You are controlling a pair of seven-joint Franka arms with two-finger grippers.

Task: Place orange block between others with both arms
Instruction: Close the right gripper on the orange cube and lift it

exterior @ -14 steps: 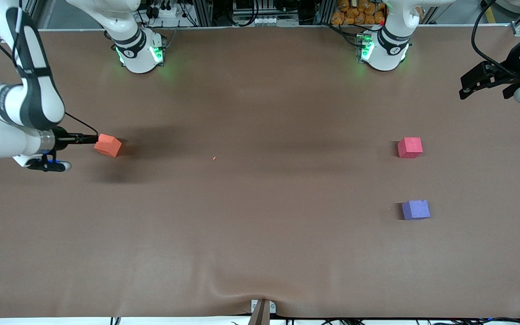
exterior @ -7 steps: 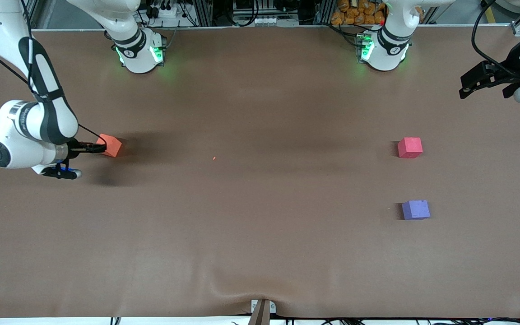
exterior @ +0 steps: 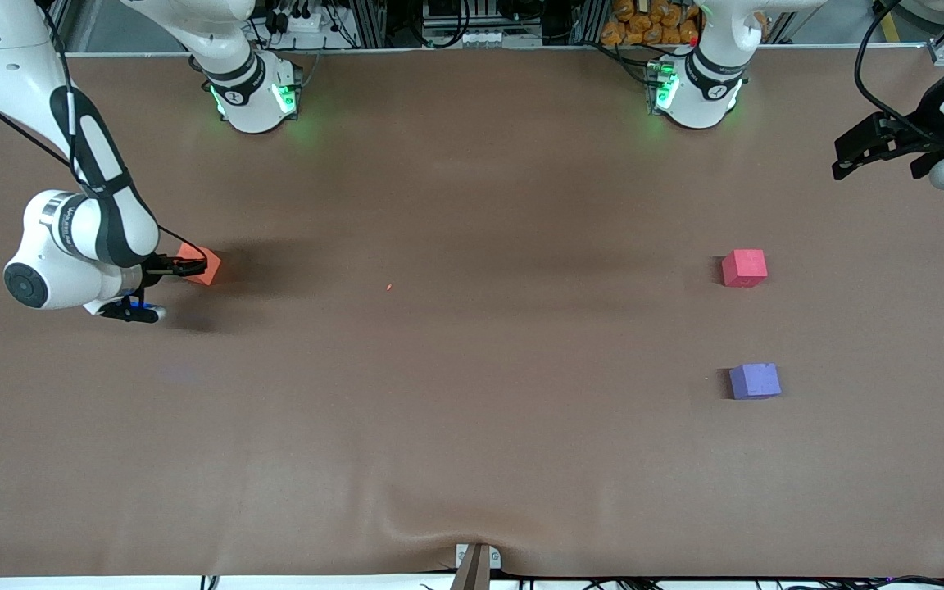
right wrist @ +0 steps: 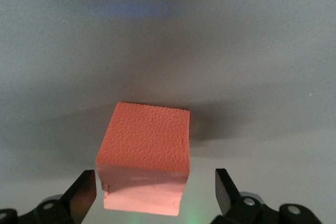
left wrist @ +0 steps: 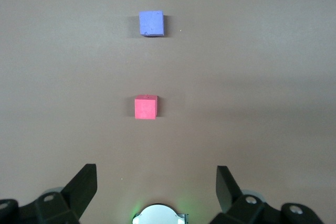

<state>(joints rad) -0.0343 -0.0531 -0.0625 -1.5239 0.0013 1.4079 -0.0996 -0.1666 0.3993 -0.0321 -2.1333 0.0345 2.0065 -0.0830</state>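
Front view: right gripper sits low at the orange block; left gripper waits aloft, apart from red cube and purple cube.

Right wrist view: fingers spread wide, orange block between them, untouched.

Left wrist view: fingers spread, holding nothing.

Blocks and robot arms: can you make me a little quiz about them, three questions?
1. True or false: the orange block sits between the open fingers of the right gripper.
2. Which block is nearer the front camera? A) the purple block B) the pinkish-red block
3. Fill in: the left gripper waits, fingers open, in the air at the ______ arm's end of the table.

Key: 1 true. 2 A. 3 left.
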